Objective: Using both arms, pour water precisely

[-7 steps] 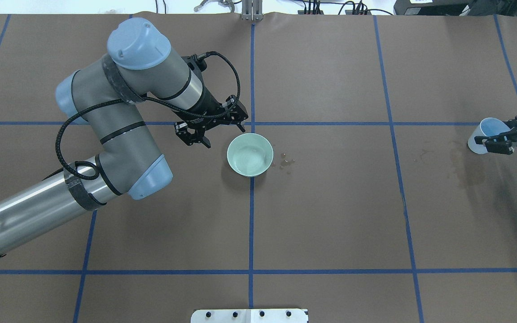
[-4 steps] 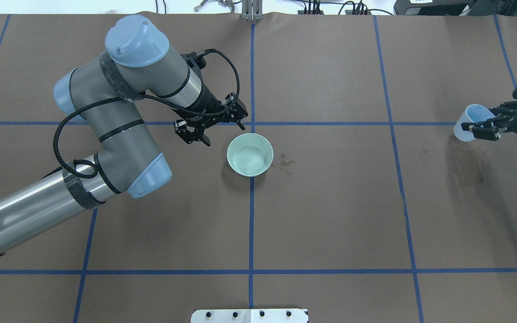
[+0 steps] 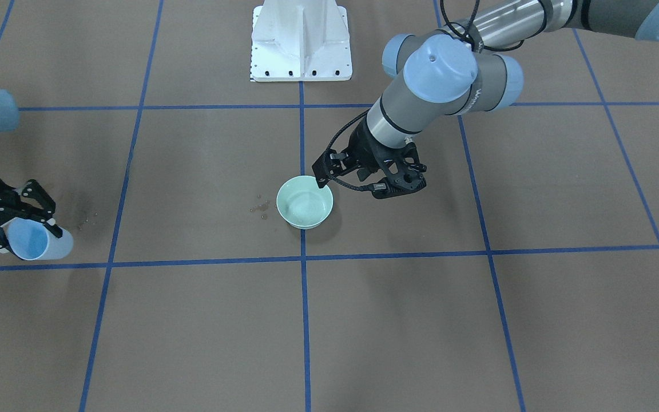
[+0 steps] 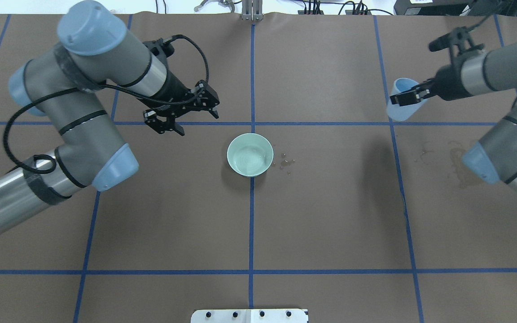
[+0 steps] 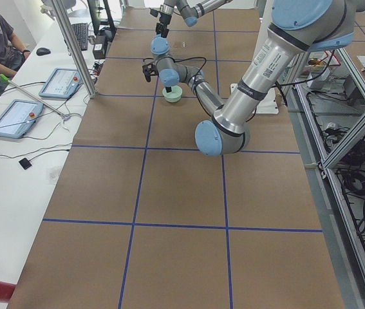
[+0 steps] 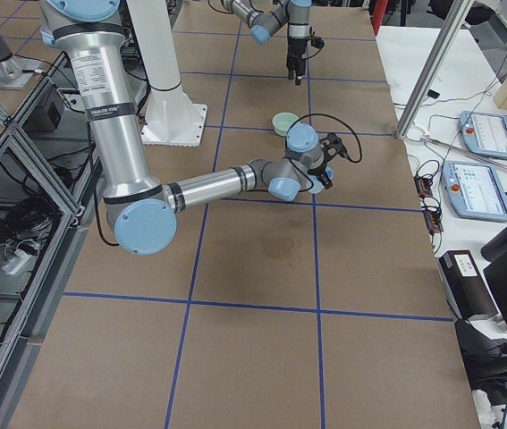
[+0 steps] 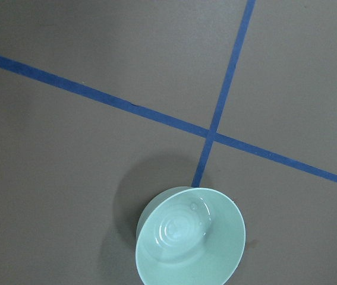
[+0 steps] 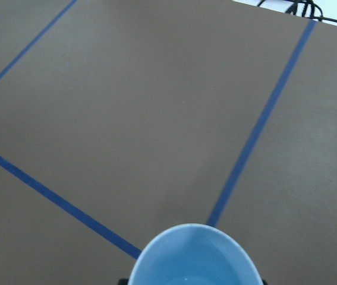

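Both arms have shifted in the last second. The right arm point(image 4: 478, 74), which sat out at the table's far right edge, has swung inward. The left arm point(image 4: 88, 112) has pulled back from the pale mint-green ceramic bowl point(image 4: 235, 166) it was hovering beside.

The right claw point(image 4: 409, 96) is clamped on a light blue plastic cup point(image 4: 397, 111), held above the brown paper-covered table point(image 4: 330, 215). As best I can judge, the cup's long axis is tilted well off upright, with the mouth up. The wrist camera looks down into that mouth, but I cannot tell whether any liquid is left inside.

The left claw point(image 4: 186, 115) has its fingers spread and holds nothing.

The water point(image 7: 180, 233) I can be sure of sits in the bottom of the bowl, showing as faint rings and glints. A few spilled droplets point(image 4: 286, 162) lie on the paper just off the bowl's rim at about four o'clock. A darker damp stain point(image 4: 462, 168) marks the paper well over to the right.

What matters now is the bearing. In the overhead view, the bowl lies between eight and nine o'clock from the cup, and well apart from it. From the empty left claw the bowl is at four o'clock and much nearer.

My guess is that the cup must travel toward that eight-to-nine line until its lip stands over the bowl, and only then tip. Tipping early would add to the drops already on the paper.
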`<state>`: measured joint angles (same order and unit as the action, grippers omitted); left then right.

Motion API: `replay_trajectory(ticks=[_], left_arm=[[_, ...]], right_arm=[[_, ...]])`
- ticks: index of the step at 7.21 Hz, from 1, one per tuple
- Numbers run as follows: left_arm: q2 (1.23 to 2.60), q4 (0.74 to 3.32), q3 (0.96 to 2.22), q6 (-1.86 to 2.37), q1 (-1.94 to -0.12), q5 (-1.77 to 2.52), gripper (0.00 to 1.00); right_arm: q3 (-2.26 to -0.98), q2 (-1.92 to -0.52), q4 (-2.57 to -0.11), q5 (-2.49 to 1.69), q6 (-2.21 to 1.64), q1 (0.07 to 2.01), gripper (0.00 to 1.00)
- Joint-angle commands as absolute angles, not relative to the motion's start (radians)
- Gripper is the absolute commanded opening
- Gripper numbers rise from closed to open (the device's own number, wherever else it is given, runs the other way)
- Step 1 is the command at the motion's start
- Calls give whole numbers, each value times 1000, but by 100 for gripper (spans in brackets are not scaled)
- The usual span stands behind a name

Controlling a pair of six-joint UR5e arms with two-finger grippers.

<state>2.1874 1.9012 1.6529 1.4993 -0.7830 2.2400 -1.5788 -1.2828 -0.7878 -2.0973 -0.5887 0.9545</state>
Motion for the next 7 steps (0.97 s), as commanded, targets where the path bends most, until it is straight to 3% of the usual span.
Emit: replay_trajectory(ticks=[1,3,5,7], left_arm=[[2029,1898,1726,1316,-892,2316,93],[1930,1898,1724,1145,-991,2397,93],[1917,1898,1704,1131,-1003,2396,93],[1916,1899,1695,1131,-1002,2396,93]], right_arm=[[-1601,-1110,-1033,-1962,-594,789,0],[-1614,-895,-1354,-1832,-594,680,0],[-1614,-825,-1463,-1769,-583,611,0],[-1612,-680,-1856,-1674,-269,592,0]])
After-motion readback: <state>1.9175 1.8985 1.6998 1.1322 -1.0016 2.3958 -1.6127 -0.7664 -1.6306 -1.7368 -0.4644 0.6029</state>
